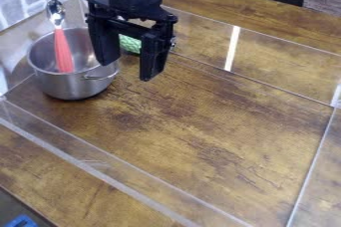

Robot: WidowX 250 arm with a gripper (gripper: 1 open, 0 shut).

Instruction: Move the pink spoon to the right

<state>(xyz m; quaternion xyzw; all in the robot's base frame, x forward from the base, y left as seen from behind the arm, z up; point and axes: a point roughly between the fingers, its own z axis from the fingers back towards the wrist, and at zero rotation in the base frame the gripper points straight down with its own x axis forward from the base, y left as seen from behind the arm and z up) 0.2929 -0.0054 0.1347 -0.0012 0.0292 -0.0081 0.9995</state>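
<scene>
The pink spoon has a pink-red handle and a shiny silver bowl at its far end. It lies tilted across the round steel pot at the left of the wooden table, its bowl sticking out past the pot's back rim. My black gripper hangs pointing down just right of the pot, with its two fingers spread wide and nothing between them. It stands beside the spoon, apart from it. A green vegetable shows between the fingers, mostly hidden behind them.
A clear plastic wall runs around the wooden table top. A tiled wall stands at the back left behind the pot. The wood to the right of the gripper lies bare, with a bright light reflection.
</scene>
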